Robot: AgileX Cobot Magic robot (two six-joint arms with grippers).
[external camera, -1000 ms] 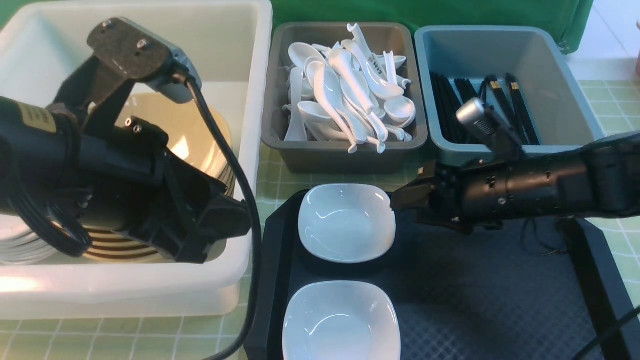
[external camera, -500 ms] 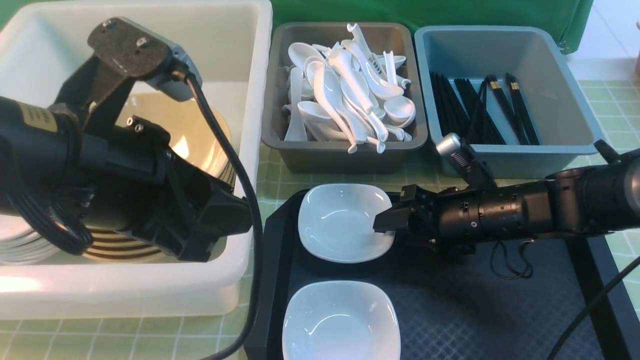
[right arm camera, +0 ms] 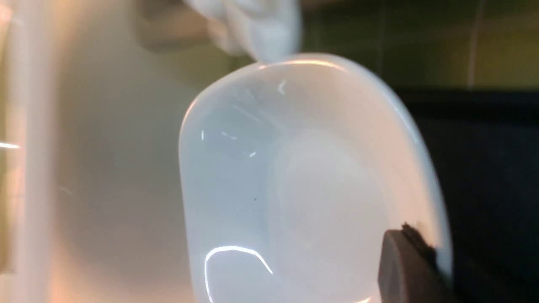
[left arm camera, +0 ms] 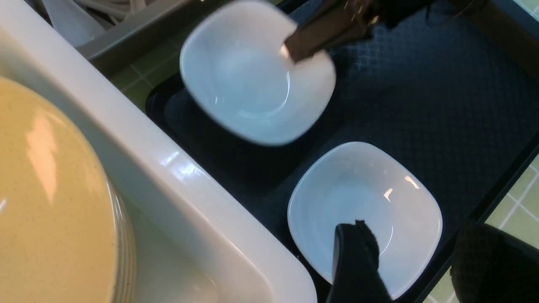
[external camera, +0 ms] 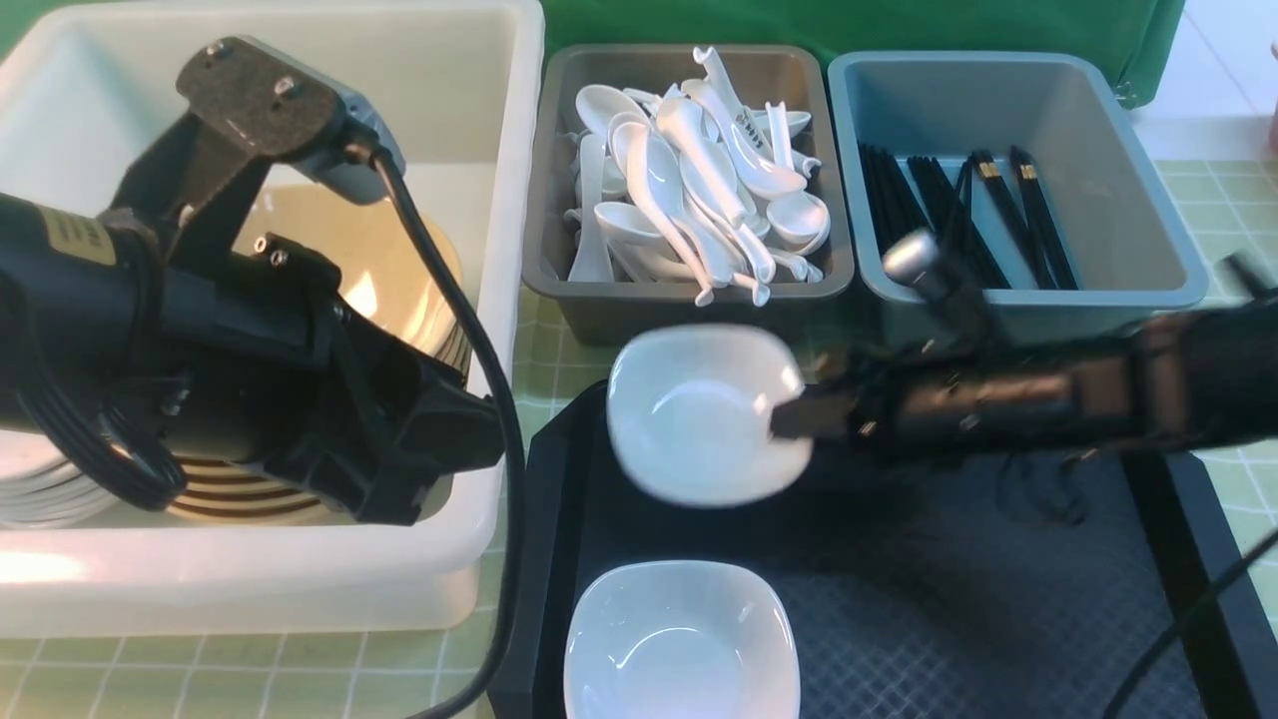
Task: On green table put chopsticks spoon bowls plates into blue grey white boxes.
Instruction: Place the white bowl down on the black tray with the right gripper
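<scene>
My right gripper [external camera: 789, 417] is shut on the right rim of the far white dish [external camera: 689, 419], which hangs blurred and tilted just above the black tray [external camera: 949, 599]. In the right wrist view the dish [right arm camera: 303, 189] fills the frame, with one finger [right arm camera: 404, 265] inside its rim. The near white dish [external camera: 679, 639] rests on the tray. My left gripper [left arm camera: 421, 261] hovers open high above the white tub's right rim, holding nothing. Tan plates [external camera: 399, 260] are stacked in the white tub [external camera: 250, 589]. Spoons [external camera: 699, 190] fill the grey bin [external camera: 679, 315]; chopsticks [external camera: 958, 210] lie in the blue-grey bin [external camera: 1098, 120].
My left arm [external camera: 200, 330] reaches over the white tub and hides much of its inside; its cable [external camera: 479, 359] hangs down by the tray's left edge. The green table [external camera: 1228, 220] shows to the right of the bins and along the front.
My right gripper has shut on the far dish's rim and lifted it off the tray, slightly toward the bins. The left arm has stayed still.
</scene>
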